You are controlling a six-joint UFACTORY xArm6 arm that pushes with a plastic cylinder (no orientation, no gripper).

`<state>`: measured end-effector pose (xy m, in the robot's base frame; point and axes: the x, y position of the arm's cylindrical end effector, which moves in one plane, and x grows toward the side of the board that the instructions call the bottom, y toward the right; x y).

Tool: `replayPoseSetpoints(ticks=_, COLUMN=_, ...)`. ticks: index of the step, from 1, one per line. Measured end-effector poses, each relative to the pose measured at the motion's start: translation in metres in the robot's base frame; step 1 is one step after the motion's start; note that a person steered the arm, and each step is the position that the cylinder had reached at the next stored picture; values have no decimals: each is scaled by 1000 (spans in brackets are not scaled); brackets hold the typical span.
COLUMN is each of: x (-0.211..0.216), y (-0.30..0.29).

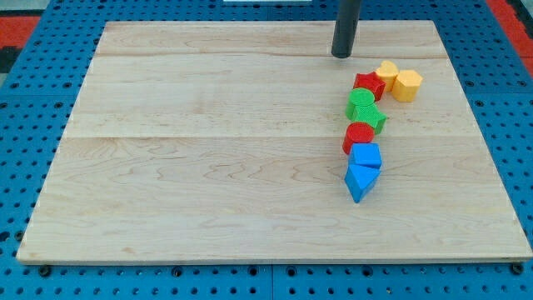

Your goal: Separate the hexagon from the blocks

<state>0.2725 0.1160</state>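
The yellow hexagon [407,85] lies at the view's upper right, touching a yellow heart [386,72] on its left. A red star [369,85] sits just left of them. Below it a chain runs down the view: a green circle [361,101], a green star [371,118], a red circle [360,136], a blue cube [366,156] and a blue triangle [359,182]. My tip [341,55] rests on the board above and to the left of the red star, apart from all blocks, roughly 80 px left of the hexagon.
The wooden board [208,150] lies on a blue perforated table [17,167]. The board's right edge is close to the hexagon. All blocks are clustered on the board's right side.
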Motion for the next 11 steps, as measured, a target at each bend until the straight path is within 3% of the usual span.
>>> replayPoseSetpoints(ticks=2, x=-6, y=8)
replayPoseSetpoints(ticks=3, x=11, y=59)
replayPoseSetpoints(ticks=4, x=42, y=75)
replayPoseSetpoints(ticks=7, x=37, y=95)
replayPoseSetpoints(ticks=9, x=104, y=60)
replayPoseSetpoints(ticks=10, x=128, y=73)
replayPoseSetpoints(ticks=11, x=131, y=36)
